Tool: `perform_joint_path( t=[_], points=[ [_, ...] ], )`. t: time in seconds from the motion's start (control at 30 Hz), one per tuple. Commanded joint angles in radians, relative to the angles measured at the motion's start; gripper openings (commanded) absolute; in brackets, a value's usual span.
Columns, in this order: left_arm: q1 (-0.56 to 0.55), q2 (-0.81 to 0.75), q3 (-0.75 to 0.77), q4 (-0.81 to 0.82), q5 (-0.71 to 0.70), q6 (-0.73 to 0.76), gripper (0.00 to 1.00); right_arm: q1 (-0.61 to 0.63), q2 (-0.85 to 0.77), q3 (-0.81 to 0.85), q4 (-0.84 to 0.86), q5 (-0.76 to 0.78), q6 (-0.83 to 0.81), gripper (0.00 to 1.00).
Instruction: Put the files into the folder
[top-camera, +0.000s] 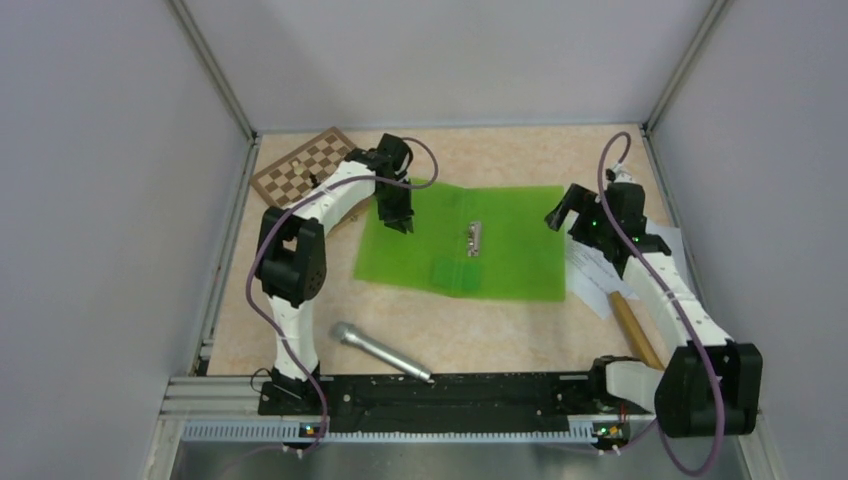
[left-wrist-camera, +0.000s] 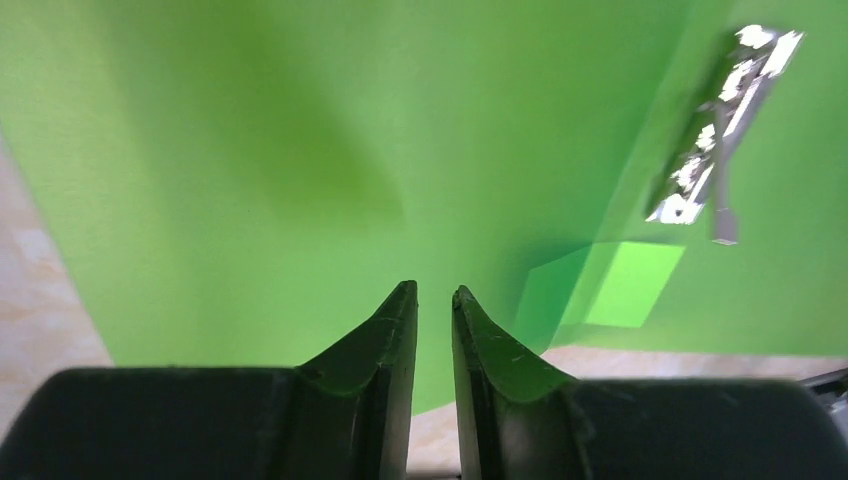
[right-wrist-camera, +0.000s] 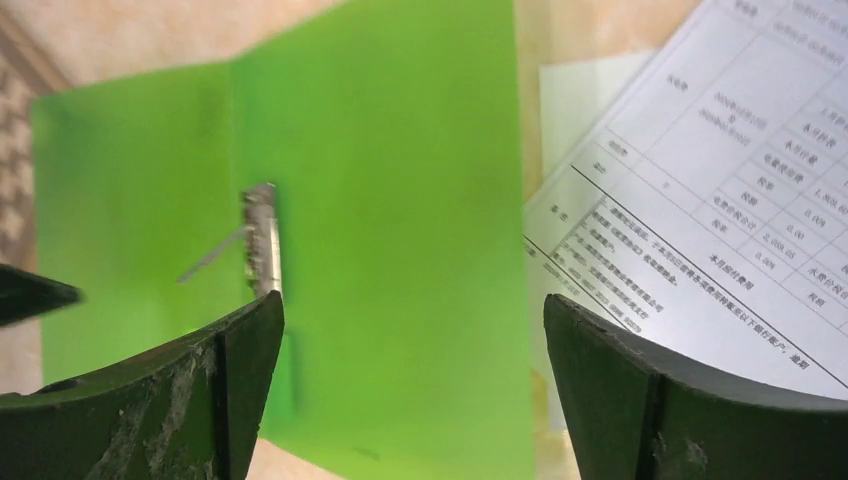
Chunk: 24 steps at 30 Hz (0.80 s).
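Seen from above, a pale stone-patterned bench (top-camera: 500, 340) inside a grey-walled enclosure carries the folder (top-camera: 520, 240), bright green and lying open flat at the centre with both covers spread. Its metal clip (top-camera: 473, 240) sits along the middle fold, and one thin prong appears raised, probably so that sheets can go under it. A darker green patch, likely the label (top-camera: 445, 270) showing through the plastic, sits low across the middle fold. The left hand (top-camera: 400, 222) hangs over the far left part of the left cover. Its wrist camera shows the two fingers almost together with a thin gap and nothing between them, so it grips nothing; whether it touches the cover I cannot tell. It seems placed to keep that cover from shifting or springing up. The right hand (top-camera: 565, 210) hovers at the folder's right edge with its fingers spread wide and empty, looking down on both the green cover and the files (top-camera: 592, 280). These white sheets of printed tables lie just beside the folder on the right, partly under the right arm and not yet inside. That hand looks poised to turn to the sheets and pick them up. Thin paper lying flat will be hard to lift off the surface. Also present are a brown checkered board (top-camera: 305, 165) at the far left, a silver microphone (top-camera: 380, 352) near the front, and a wooden stick (top-camera: 635, 328) at the right.
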Motion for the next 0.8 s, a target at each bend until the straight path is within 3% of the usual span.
perform_joint_path(
  t=[0.0,0.13,0.37,0.6,0.77],
  points=[
    [-0.001,-0.066,-0.096,0.046,0.014,-0.014,0.24,0.051,-0.13,0.047,0.043,-0.025,0.071,0.99],
    [0.0,-0.078,-0.139,0.076,0.019,-0.027,0.23,0.257,-0.116,0.022,0.161,-0.045,0.237,0.99],
    [0.0,-0.141,-0.16,0.064,0.048,-0.059,0.22,0.459,0.13,-0.149,0.729,-0.192,0.598,0.99],
    [0.008,-0.242,-0.166,0.038,0.039,-0.069,0.22,0.527,0.358,-0.107,0.874,-0.201,0.65,0.99],
    [0.047,-0.296,-0.193,0.027,0.045,-0.08,0.22,0.521,0.46,-0.025,0.861,-0.181,0.614,0.99]
  ],
)
